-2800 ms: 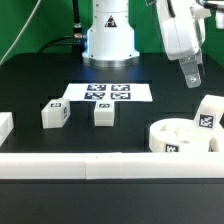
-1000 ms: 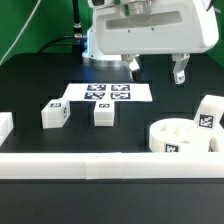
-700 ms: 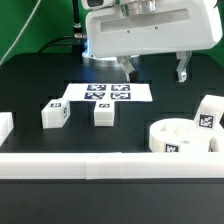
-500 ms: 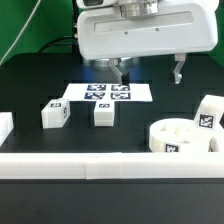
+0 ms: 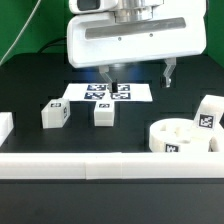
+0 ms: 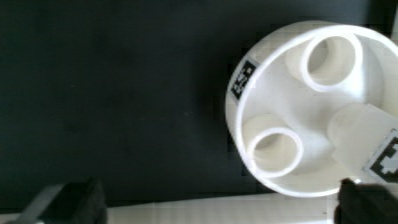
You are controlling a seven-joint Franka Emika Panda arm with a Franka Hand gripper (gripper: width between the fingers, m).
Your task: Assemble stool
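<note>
The round white seat (image 5: 184,140) lies flat at the exterior view's right, holes up, with a tag on its side. One blocky leg (image 5: 210,112) stands in it, at its right side. Two more legs (image 5: 55,114) (image 5: 103,114) stand apart at the left, in front of the marker board. My gripper (image 5: 139,74) hangs above the back of the table, jaws wide open and empty, touching nothing. In the wrist view the seat (image 6: 302,100) shows with two holes, and the leg (image 6: 368,128) inside its rim. The gripper (image 6: 217,200) is off to one side of the seat, with both fingers (image 6: 64,200) dark at the frame's edge.
The marker board (image 5: 106,92) lies flat behind the two left legs. A long white rail (image 5: 90,166) runs along the front edge and also shows in the wrist view (image 6: 196,208). A short rail end (image 5: 4,126) sits at far left. The robot base stands at the back.
The gripper has turned broadside to the exterior camera and slid steadily toward the exterior view's left, dropping slightly. Its jaws stay wide open. No stool part has moved.
</note>
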